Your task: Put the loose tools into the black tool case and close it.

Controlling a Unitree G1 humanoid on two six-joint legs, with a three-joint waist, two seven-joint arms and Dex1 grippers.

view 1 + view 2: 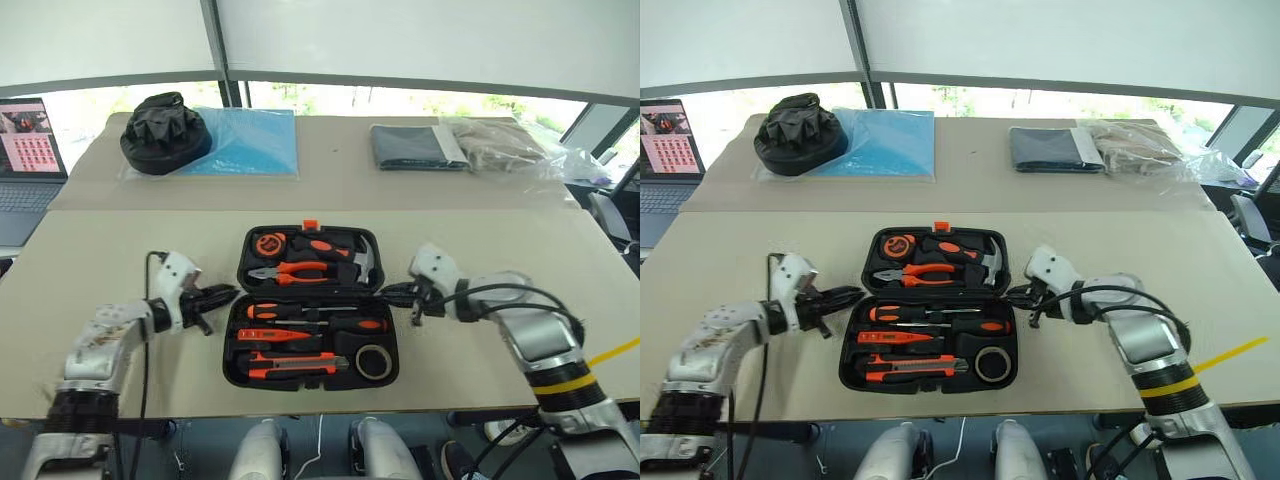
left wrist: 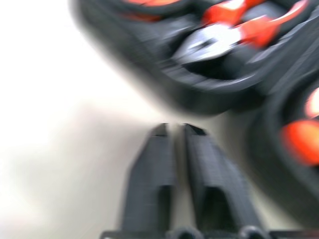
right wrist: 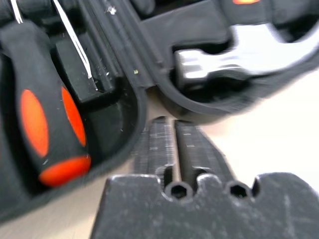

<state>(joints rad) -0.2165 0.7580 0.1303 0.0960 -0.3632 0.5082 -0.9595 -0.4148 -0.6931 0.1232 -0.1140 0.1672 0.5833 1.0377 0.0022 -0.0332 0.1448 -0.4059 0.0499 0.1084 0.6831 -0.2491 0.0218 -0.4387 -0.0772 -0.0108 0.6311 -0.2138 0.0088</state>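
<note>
While both flank the open black tool case (image 1: 312, 305), each pincer (left (image 1: 226, 294), right (image 1: 390, 293)) gapes narrowly, empty

Black tool case (image 1: 312, 300), orange latch (image 1: 310, 226), blue sheet (image 1: 250, 142)

free: bare table (image 1: 120, 260) flanking the open black tool case (image 1: 312, 310) | obstacle: case walls

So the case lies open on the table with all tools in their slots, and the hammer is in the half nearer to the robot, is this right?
Not quite. The hammer sits in the far half of the black tool case, beside the pliers, as the left eye view shows. The rest holds: the case lies open with the tools in their slots.
</note>
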